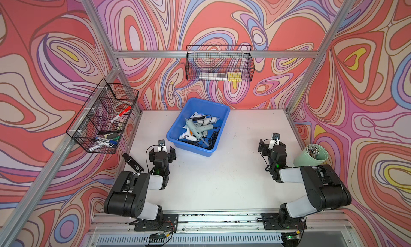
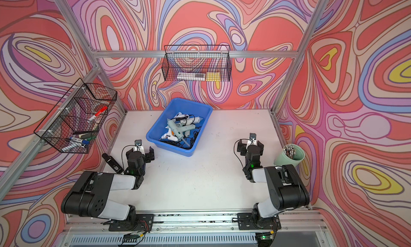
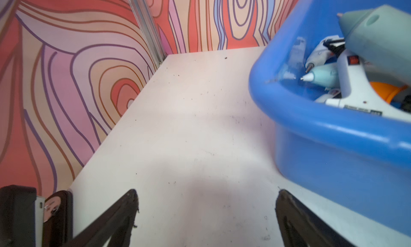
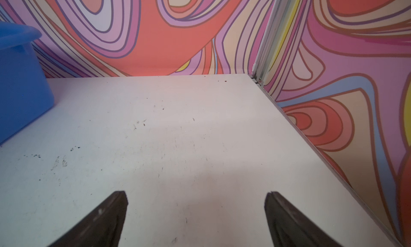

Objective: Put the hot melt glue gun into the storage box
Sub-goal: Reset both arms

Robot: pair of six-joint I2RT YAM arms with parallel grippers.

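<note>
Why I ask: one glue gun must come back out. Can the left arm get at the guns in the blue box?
Probably yes. The left gripper stands open beside a near corner of the storage box, the box is open-topped, and the mint glue gun lies atop the pile. Cords might snag.

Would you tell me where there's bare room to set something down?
Widest bare table lies between left gripper and right gripper, in front of the storage box. The far corner beyond the right gripper is bare. Crowded: the box, piled with glue guns, and the edge by the mint-green cup.
</note>
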